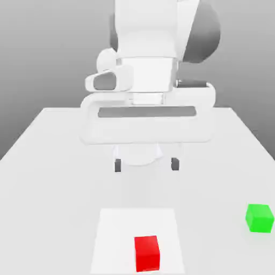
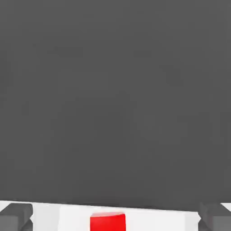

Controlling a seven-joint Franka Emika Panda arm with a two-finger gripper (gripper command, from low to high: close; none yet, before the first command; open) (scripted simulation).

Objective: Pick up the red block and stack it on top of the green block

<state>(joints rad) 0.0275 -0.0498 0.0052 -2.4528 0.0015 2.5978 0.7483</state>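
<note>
Closest of all, near the exterior view's bottom edge, the red block (image 1: pixel 147 253), sitting on a pale square patch (image 1: pixel 119 236), close to its near edge. Just one little part of the red block to see in the hand view, the rest cut off by the picture's edge. Also cut off: part of the pale patch in the hand view, and the top of the big white arm (image 1: pixel 146 32) in the exterior view. Big dark gray area (image 2: pixel 115 103) in the hand view, hard to tell what it is. White fingers of the end effector (image 1: pixel 146 164) hard to make out against the white bench (image 1: pixel 215 182), but dark tips (image 1: pixel 117 165) easy to spot. End effector spread wide, tips well apart, farther back than the red block. Over at the exterior view's right, the green block (image 1: pixel 260 218), flat on the bench, a bit farther back than the red block and well apart from it. Bench smooth and very pale, with rounded far corners, and with its near end cut off. Behind it, a plain gray room, lighter up high and darker lower down.
</note>
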